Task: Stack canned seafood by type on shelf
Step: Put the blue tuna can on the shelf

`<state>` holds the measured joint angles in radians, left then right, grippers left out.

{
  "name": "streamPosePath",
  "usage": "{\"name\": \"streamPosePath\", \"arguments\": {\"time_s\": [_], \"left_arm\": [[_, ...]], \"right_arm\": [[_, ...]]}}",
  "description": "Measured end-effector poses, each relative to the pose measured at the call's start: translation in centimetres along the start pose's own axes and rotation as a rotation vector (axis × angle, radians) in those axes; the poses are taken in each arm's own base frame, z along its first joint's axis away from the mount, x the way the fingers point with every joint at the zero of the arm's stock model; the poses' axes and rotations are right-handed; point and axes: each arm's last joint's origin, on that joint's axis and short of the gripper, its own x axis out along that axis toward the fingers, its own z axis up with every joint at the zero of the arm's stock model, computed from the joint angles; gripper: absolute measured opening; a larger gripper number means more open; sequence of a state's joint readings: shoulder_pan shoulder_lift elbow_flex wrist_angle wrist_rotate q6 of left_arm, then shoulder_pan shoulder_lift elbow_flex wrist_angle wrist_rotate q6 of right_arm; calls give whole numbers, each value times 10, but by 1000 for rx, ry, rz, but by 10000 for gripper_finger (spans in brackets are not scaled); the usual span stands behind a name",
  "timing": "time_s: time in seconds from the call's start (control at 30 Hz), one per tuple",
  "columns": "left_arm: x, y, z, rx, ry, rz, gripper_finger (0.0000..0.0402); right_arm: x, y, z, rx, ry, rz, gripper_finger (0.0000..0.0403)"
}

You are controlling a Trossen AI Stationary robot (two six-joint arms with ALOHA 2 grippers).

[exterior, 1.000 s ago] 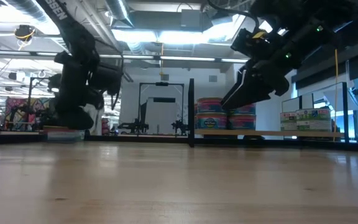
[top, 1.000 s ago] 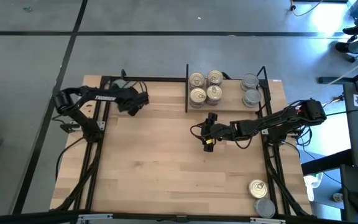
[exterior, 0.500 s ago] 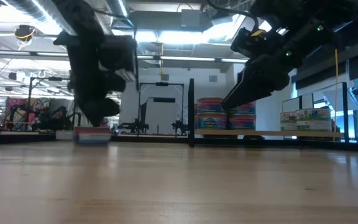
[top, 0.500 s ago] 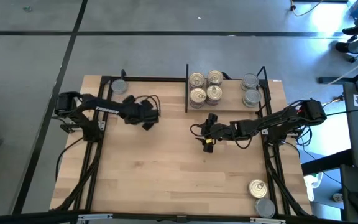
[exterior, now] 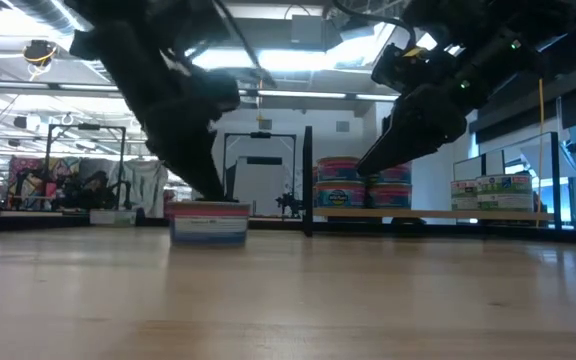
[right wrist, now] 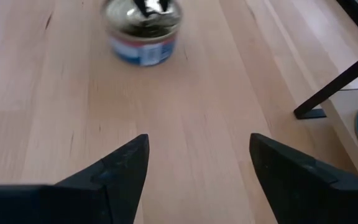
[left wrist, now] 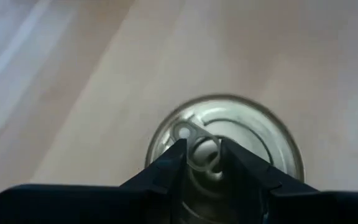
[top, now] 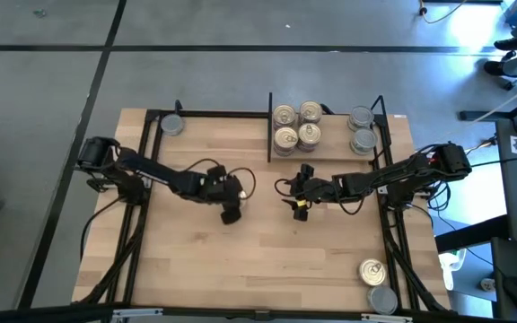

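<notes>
On the shelf (top: 330, 154): six stacks of tins; short of it, left gripper (left wrist: 202, 163) pinches a tin (exterior: 208, 222) by its pull-tab, right gripper (right wrist: 197, 163) empty, agape; three more wait

I can read little text from here. The labels on the stacked cans (exterior: 340, 183) on the shelf (exterior: 438, 213) show coloured bands and, on one, the word "Wild", and the can (right wrist: 143, 31) on the table carries a blurred blue-and-white label.
</notes>
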<state>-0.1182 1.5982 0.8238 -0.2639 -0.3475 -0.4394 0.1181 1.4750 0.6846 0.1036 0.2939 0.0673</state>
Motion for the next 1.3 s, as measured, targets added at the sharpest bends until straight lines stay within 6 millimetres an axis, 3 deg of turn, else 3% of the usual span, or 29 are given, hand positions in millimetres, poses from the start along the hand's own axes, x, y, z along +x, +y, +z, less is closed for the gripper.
{"name": "streamPosePath", "arguments": {"time_s": [0.27, 0.4, 0.53, 0.67, 0.77, 1.0, 1.3], "left_arm": [[-5, -28, 6, 160, -175, -97, 96], [-15, -27, 11, 144, -175, -97, 114], [-30, -19, 9, 120, -126, -101, 160], [-42, -16, -4, 126, -106, -105, 196], [-40, -16, -21, 147, -110, -113, 204], [-24, -10, -52, 93, -200, -164, 193], [-18, -4, -68, 98, -223, -170, 178]], "right_arm": [[0, 0, 1, 11, -8, 0, 278], [0, 0, 3, 22, -27, 2, 278], [0, 0, 4, 50, -38, 3, 278], [2, 2, 9, 69, -91, 34, 278], [5, 4, 12, 80, -138, 88, 278], [20, 10, 14, 115, -222, 138, 278], [34, 15, 11, 120, -243, 145, 278]]}}
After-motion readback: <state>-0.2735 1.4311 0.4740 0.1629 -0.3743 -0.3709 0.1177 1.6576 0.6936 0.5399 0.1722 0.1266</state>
